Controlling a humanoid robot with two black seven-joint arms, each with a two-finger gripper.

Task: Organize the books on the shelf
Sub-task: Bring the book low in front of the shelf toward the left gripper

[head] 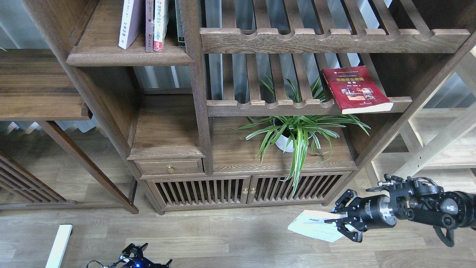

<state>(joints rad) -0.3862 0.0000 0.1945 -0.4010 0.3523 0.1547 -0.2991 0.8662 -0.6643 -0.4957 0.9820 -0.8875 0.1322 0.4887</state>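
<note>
My right gripper (344,223) comes in from the right, low over the floor, and is shut on the edge of a pale white book (316,226) with a barcode, held nearly flat. A red book (355,89) with a yellow title lies flat on the right end of a slatted rack. The shelf (130,56), a dark brown board with a thick rounded lip, is at the upper left and carries a few upright spines (147,24). The yellow-green book is out of view. My left gripper (138,257) just shows at the bottom edge, small and dark.
A potted spider plant (297,132) stands on the cabinet top under the slatted rack (275,106). A low cabinet with slatted doors (245,190) is below it. Pale wood shelving (431,149) stands at the right. A white bar (59,245) lies on the floor.
</note>
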